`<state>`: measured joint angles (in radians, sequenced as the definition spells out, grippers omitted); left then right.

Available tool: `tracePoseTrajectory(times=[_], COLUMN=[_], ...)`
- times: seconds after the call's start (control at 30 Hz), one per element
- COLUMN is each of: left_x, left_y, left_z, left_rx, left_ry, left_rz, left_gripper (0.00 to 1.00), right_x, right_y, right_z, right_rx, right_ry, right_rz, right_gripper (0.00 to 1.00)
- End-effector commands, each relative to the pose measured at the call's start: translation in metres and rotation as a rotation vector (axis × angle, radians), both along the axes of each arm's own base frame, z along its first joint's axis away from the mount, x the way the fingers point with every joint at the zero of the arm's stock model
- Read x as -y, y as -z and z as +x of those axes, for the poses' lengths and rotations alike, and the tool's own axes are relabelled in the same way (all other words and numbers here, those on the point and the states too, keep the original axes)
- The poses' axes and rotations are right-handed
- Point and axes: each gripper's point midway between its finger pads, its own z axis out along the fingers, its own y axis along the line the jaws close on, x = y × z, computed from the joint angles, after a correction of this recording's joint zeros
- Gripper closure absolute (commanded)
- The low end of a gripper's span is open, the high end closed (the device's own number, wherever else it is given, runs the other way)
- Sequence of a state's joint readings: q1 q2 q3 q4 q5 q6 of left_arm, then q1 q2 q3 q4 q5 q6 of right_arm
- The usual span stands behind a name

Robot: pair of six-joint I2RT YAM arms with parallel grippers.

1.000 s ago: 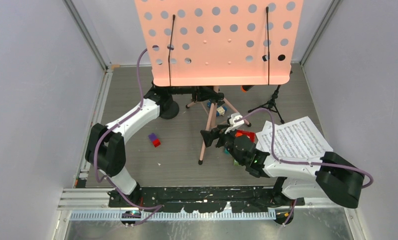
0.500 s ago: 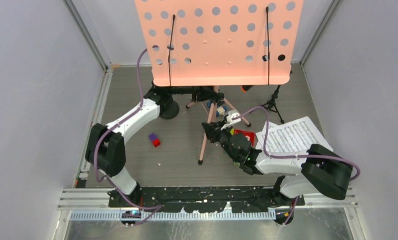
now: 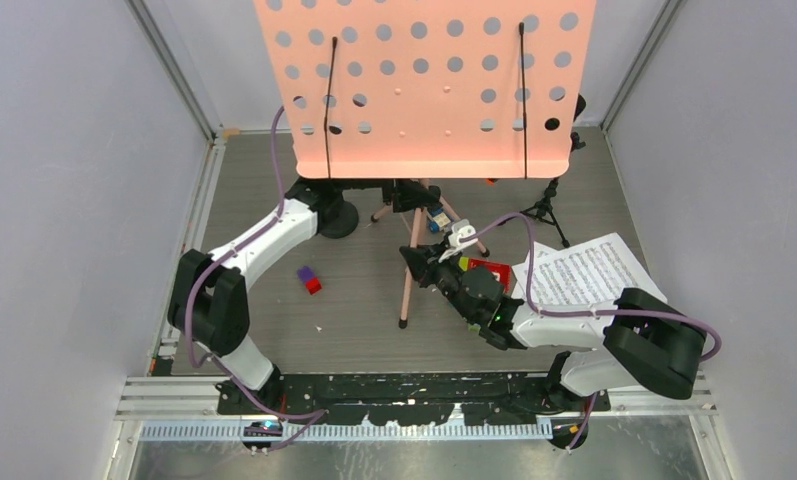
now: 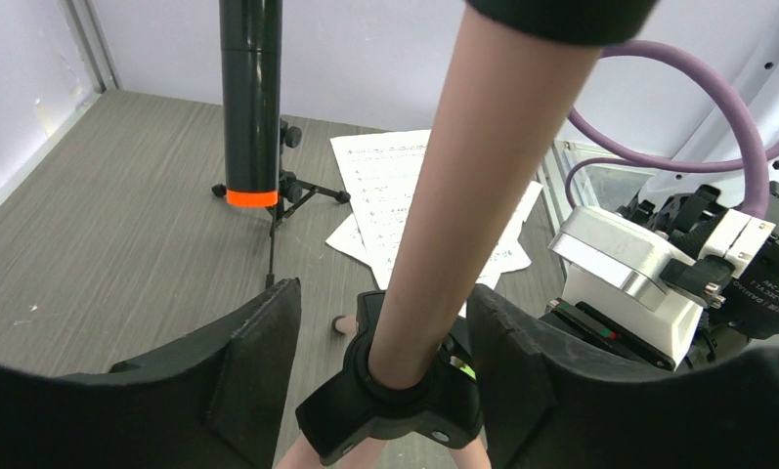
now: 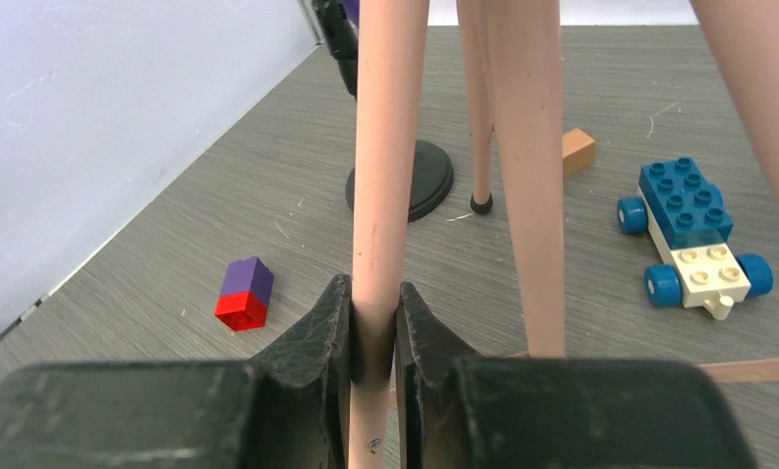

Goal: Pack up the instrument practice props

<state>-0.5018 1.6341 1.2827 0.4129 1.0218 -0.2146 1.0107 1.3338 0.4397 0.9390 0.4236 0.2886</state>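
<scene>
The pink perforated sheet-music holder [image 3: 424, 90] stands on its tripod at the back middle. My right gripper [image 5: 373, 322] is shut on one pink tripod leg [image 3: 408, 285], low down. My left gripper [image 4: 383, 303] is open astride the pink centre pole [image 4: 463, 195], just above the black leg hub [image 4: 395, 401], with a gap on each side. In the top view the left gripper [image 3: 406, 193] sits partly hidden under the pink desk. White note sheets [image 3: 584, 275] lie at the right. A black orange-banded microphone [image 4: 251, 98] stands on its black tripod support [image 3: 544, 205].
A purple-and-red brick [image 3: 309, 280] lies left of the tripod. A blue toy car [image 5: 693, 230] and a small orange brick [image 5: 578, 149] lie among the legs. A black round base [image 5: 405, 181] stands left of them. Grey walls close in both sides.
My right arm swung in and shut on the tripod leg. My left gripper then opened off the pole. The pink desk has shifted slightly left.
</scene>
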Motion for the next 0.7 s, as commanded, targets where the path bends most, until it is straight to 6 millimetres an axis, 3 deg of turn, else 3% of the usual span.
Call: tracePoseTrajectory(times=[0.0,0.3,0.43,0.67], left_x=[-0.009,-0.012,-0.013,-0.014], left_y=[-0.028,-0.02,-0.02,-0.009], left_z=[-0.013,-0.019,-0.022,-0.026], left_rx=[0.068,0.05,0.042,0.009], left_ry=[-0.006,-0.011,-0.011,-0.008], left_rz=[-0.048,-0.049,-0.062,-0.071], left_gripper=[0.3,0.21,0.07,0.01], right_x=[-0.002,0.017,0.018,0.017], right_y=[-0.043,-0.068,-0.077,-0.097], right_z=[-0.001,0.002,0.001,-0.002], right_rx=[0.19,0.264,0.285,0.341], right_ry=[-0.034,0.048,0.05,0.04], right_rz=[-0.046,-0.007,0.009,0.061], right_gripper=[1.0,0.99,1.0,1.0])
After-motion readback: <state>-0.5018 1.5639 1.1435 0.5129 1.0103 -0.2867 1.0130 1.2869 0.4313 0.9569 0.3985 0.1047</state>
